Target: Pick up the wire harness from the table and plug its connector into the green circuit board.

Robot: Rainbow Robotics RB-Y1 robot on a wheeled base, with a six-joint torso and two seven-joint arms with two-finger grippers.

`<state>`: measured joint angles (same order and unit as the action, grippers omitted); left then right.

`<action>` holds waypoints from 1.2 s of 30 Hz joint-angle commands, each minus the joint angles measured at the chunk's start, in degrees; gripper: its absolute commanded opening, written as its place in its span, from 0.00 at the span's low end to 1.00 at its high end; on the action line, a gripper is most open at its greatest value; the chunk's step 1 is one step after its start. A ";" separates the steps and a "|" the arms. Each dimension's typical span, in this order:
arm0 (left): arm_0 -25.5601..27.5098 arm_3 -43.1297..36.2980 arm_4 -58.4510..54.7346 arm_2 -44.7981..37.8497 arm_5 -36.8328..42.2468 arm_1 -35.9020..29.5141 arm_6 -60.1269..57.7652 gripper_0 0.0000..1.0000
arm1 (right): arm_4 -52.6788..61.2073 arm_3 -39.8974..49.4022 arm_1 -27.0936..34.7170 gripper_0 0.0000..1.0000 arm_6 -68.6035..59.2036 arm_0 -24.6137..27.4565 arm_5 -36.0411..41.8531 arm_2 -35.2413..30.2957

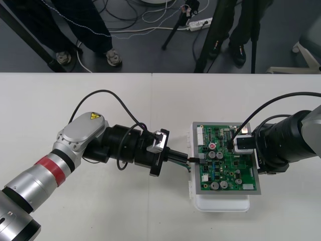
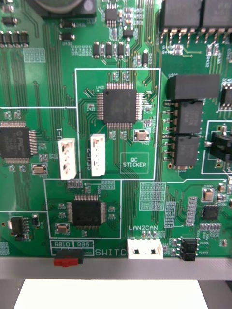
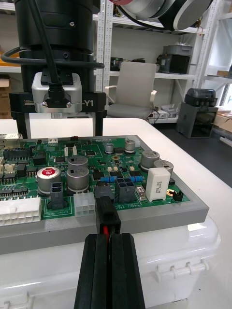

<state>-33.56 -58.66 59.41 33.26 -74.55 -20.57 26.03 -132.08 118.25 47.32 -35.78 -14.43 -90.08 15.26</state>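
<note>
Black fingers of the left gripper, pressed together, clamp the harness plug, a red wire showing between them. They hold it level at the left edge of the green circuit board, right of centre in the front view, against a black connector; whether it is seated I cannot tell. The right gripper stands at the board's opposite side, fingers apart and empty, probably to steady it on its white base.
</note>
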 commanded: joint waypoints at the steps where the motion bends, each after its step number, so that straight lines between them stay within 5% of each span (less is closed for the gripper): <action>1: -0.28 -2.25 0.27 1.64 -2.27 -1.05 -1.16 0.00 | 0.59 1.02 -1.62 1.00 0.45 -1.48 0.08 1.17; 36: 0.86 -2.86 1.68 1.64 -1.74 -1.40 -1.60 0.00 | 0.77 1.02 -1.88 1.00 0.63 -1.22 0.08 1.17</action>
<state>-33.37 -59.36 60.85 33.30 -74.55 -20.82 26.03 -132.06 118.25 47.28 -35.78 -14.43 -90.08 15.26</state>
